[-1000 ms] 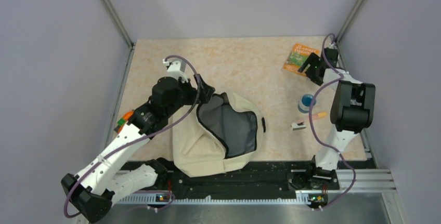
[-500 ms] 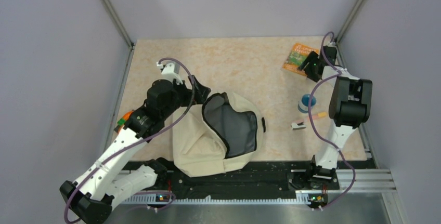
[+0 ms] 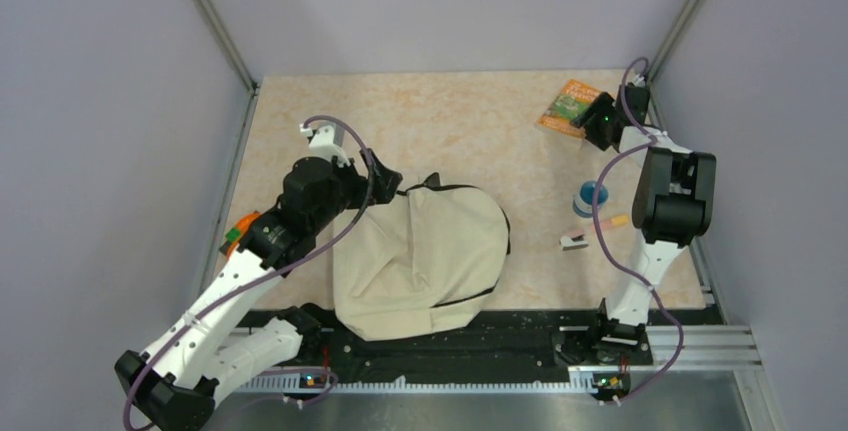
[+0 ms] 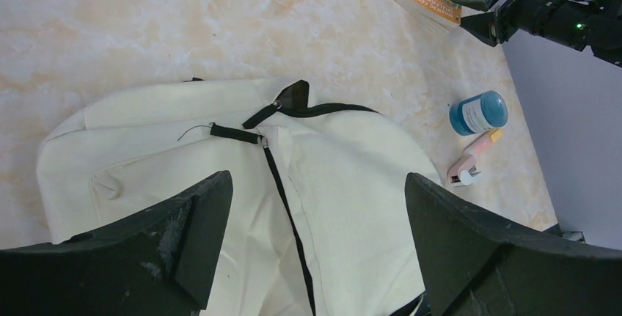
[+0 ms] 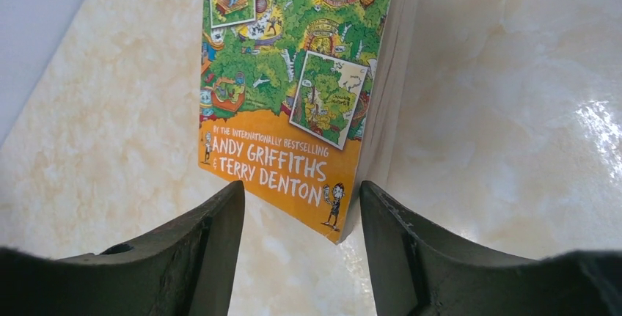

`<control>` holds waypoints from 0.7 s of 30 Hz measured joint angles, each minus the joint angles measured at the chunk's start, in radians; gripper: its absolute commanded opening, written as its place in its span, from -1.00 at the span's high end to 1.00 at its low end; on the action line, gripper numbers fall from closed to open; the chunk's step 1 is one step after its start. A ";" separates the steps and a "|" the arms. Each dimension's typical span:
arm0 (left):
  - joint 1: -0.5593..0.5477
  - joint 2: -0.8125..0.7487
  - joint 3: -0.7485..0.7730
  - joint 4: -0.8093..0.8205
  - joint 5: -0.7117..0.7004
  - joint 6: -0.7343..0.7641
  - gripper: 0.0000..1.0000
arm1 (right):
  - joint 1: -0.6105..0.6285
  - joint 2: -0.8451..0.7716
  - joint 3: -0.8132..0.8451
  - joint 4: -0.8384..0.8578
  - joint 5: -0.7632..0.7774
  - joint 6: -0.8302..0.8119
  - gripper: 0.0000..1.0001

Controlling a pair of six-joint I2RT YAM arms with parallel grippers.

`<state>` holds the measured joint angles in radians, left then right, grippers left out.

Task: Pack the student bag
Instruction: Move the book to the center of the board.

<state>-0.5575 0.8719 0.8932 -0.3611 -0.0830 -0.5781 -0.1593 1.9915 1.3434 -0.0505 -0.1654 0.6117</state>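
Student bag (image 3: 430, 251) flat, right claw (image 5: 299, 188) at book (image 5: 286, 59)

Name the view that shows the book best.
Right wrist: the book is large in the upper middle, author names readable, ahead of the right claw. Top external shows it small, partly behind the right arm; left wrist crops it at the edge.

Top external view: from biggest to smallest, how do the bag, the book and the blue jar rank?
1. student bag, by far the largest
2. book, though it is partly covered
3. blue jar, the smallest
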 measured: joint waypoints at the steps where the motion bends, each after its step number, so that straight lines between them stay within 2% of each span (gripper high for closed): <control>1: 0.000 0.000 -0.001 0.000 -0.001 0.000 -0.83 | 0.000 0.000 0.000 0.010 -0.004 0.005 -0.11; 17: 0.003 0.000 -0.020 -0.007 -0.011 0.000 -0.83 | 0.001 0.079 0.000 0.060 -0.012 0.021 0.11; 18: 0.003 0.000 -0.020 -0.007 -0.011 0.000 -0.83 | 0.002 0.080 0.001 0.064 -0.011 0.021 0.17; 21: 0.005 0.000 -0.020 -0.007 -0.011 0.000 -0.83 | 0.010 0.101 0.023 0.060 -0.006 0.022 0.53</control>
<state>-0.5526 0.8722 0.8734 -0.3683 -0.0944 -0.5777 -0.1490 2.0922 1.3659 0.0097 -0.1719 0.6338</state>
